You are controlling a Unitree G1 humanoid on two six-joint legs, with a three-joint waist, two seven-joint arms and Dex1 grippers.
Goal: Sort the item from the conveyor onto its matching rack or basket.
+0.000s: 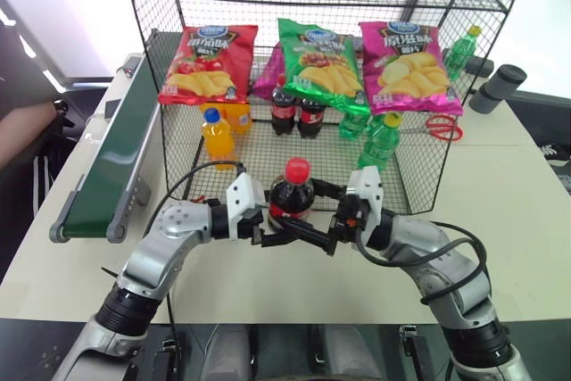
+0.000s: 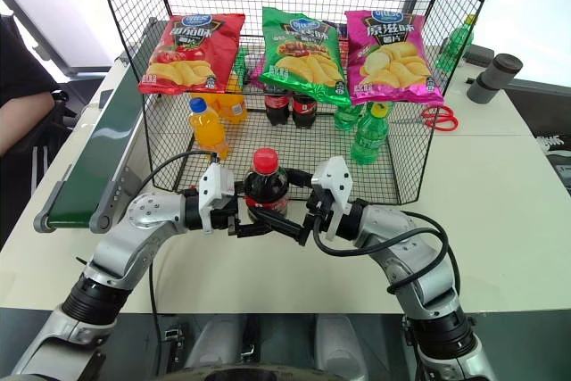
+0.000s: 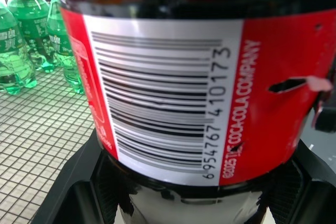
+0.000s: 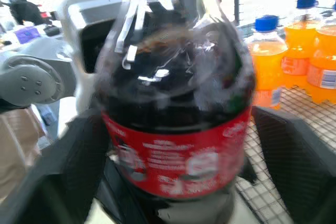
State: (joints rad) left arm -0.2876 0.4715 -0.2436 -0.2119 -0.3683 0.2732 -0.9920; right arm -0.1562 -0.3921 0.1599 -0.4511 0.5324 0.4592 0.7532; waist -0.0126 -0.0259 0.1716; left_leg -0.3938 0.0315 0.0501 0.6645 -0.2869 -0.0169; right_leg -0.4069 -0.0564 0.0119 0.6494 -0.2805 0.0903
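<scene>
conveyor [image 1: 111, 167] at 9 o'clock along the left edge of the table [image 1: 500, 194], dark green belt in grey frame, a person's arm [image 1: 27, 127] just beyond it; left end effector [image 1: 264, 229] comes in from 8 o'clock, clamped on the cola bottle [image 1: 291, 192] low on its body; cola bottle upright, red cap up, dead centre, held above the table just in front of the rack [image 1: 169, 144]; right end effector [image 1: 323, 240] from 4 o'clock, fingers closing on the same bottle from the other side, so only the left grips it yet; rack at 12 o'clock, black wire grid; lower tier holds orange soda bottles [image 1: 217, 137] at 11, two cola bottles [image 1: 296, 113] at 12, green bottles [image 1: 379, 138] at 1; three crisp bags hang above them, red [image 1: 207, 64], green [image 1: 318, 62], pink [image 1: 409, 65]; red scissors [image 1: 437, 128] on the table at 2 o'clock, grey cylinder [image 1: 498, 88] further out at 2
</scene>
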